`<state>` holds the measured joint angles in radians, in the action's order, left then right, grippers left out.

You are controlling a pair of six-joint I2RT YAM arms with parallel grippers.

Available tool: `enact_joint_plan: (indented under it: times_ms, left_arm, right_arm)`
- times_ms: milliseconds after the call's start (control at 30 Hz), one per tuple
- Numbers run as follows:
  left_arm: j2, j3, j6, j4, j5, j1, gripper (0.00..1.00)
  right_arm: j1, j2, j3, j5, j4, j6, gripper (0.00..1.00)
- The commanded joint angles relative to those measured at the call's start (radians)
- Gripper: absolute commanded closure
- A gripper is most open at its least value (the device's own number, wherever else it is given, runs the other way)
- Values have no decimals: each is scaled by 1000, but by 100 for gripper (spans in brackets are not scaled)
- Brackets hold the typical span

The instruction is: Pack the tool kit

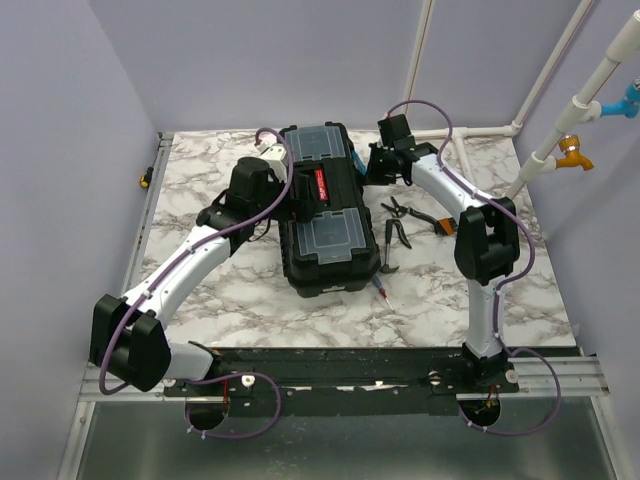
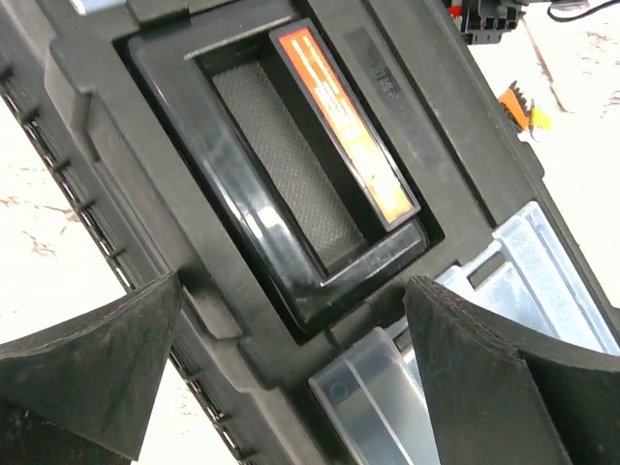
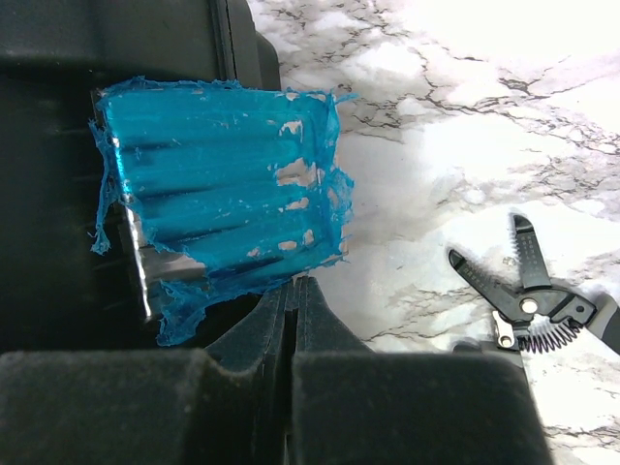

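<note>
The black toolbox (image 1: 320,215) lies shut in the middle of the table, its lid handle carrying a red label (image 2: 339,126). Grey translucent lid compartments (image 2: 552,276) flank the handle. My left gripper (image 2: 291,329) hangs open just over the lid beside the handle, one finger (image 2: 97,358) off the box's edge and the other (image 2: 484,368) over a compartment, with nothing between them. My right gripper (image 3: 295,286) is shut, its tips right at the lower edge of a teal latch (image 3: 223,194) on the box's right side. Loose pliers (image 1: 398,209) and a screwdriver (image 1: 381,291) lie on the table.
More hand tools sit right of the box: dark-handled pliers (image 1: 393,243), an orange-handled tool (image 1: 441,226) and wire strippers (image 3: 528,291). White pipes (image 1: 560,120) rise at the back right. Purple walls close in the marbled table (image 1: 210,290).
</note>
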<state>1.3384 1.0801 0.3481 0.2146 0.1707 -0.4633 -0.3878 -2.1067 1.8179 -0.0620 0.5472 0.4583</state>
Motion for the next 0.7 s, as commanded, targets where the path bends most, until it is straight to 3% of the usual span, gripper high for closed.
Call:
enact_joint_plan:
  times_ms: [0,433,667]
  left_arm:
    - [-27,35,110,123,159,44,2]
    - [-78,-21,255,-78,124,266,2]
    - [83,42,280,-45,65,369,1]
  right_arm:
    - [18,23,6,-57,-25,-14,99]
    - [117,33,25,-29,35,-70,99]
    - [119,-69,239,253,151,-100,99]
